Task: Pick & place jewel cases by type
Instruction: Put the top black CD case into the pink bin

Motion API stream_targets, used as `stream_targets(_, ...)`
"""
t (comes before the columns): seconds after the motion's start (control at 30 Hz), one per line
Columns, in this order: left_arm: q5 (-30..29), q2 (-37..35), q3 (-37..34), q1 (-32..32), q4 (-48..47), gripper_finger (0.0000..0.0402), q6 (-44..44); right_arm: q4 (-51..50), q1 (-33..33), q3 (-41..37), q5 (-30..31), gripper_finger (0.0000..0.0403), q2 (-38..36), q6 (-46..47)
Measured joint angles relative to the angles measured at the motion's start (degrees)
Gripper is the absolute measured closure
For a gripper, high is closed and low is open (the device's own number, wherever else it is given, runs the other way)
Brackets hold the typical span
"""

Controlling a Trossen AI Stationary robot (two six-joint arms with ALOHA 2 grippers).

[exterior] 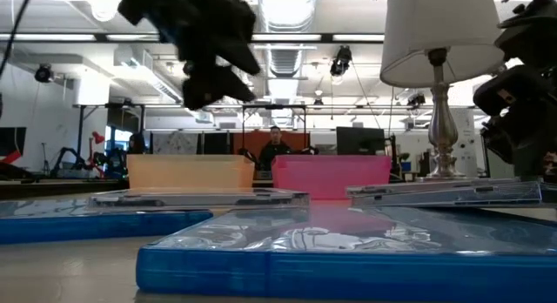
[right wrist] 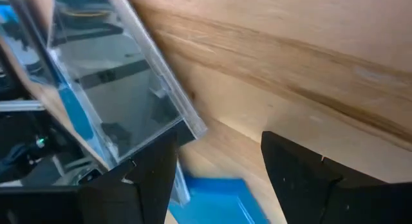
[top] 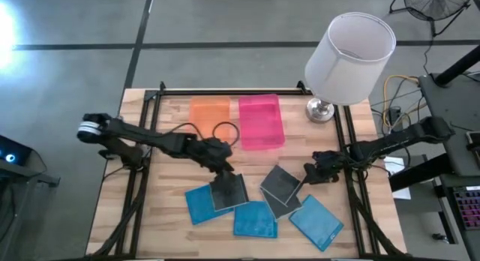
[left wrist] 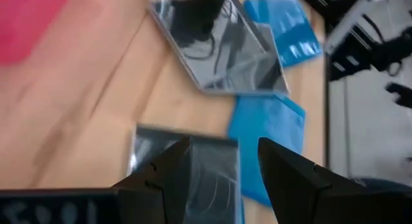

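Note:
Three dark grey jewel cases lie on the wooden table: one (top: 229, 192) overlaps a blue case (top: 199, 205), and two (top: 282, 183) are stacked askew near the middle. Two more blue cases (top: 255, 220) (top: 316, 222) lie near the front edge. My left gripper (top: 223, 171) hangs open above the far edge of the left dark case (left wrist: 199, 169), touching nothing; in the low view it (exterior: 209, 55) is well above the table. My right gripper (top: 310, 173) is open and empty just right of the stacked dark cases (right wrist: 109, 89), raised off the table (exterior: 522, 90).
An orange tray (top: 209, 115) and a pink tray (top: 260, 122) stand side by side at the table's far middle. A lamp with a white shade (top: 349, 57) stands at the far right. Black rails (top: 139, 178) run along both sides. A person stands in the room behind (exterior: 276, 146).

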Motion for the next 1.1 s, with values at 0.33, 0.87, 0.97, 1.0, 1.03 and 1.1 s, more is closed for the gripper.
stream_targets(0.33,-1.17,20.76,15.85,0.63,-1.93,0.0241,4.29,11.62,0.92,-4.63,4.98,0.0181,1.28,0.69)
stream_targets(0.87,4.87,37.73,34.10,0.11,-13.72,0.0241,7.14,16.11,1.16,-3.29,5.12,0.0181,8.45,-1.16)
stream_targets(0.97,4.88,38.92,35.62,0.11,-13.28,0.0241,6.60,16.42,1.11,-0.75,6.38,0.0181,11.28,-3.93)
stream_targets(1.0,4.89,39.11,35.99,0.11,-13.21,0.0241,6.70,16.42,1.09,0.13,6.68,0.0181,12.63,-4.70)
stream_targets(1.03,4.87,39.20,36.14,0.13,-13.20,0.0241,6.92,16.34,1.07,0.82,6.86,0.0181,13.88,-5.01)
stream_targets(1.1,4.58,39.31,36.26,0.30,-11.90,0.0241,7.11,16.27,1.07,2.28,7.13,0.0181,16.70,-5.16)
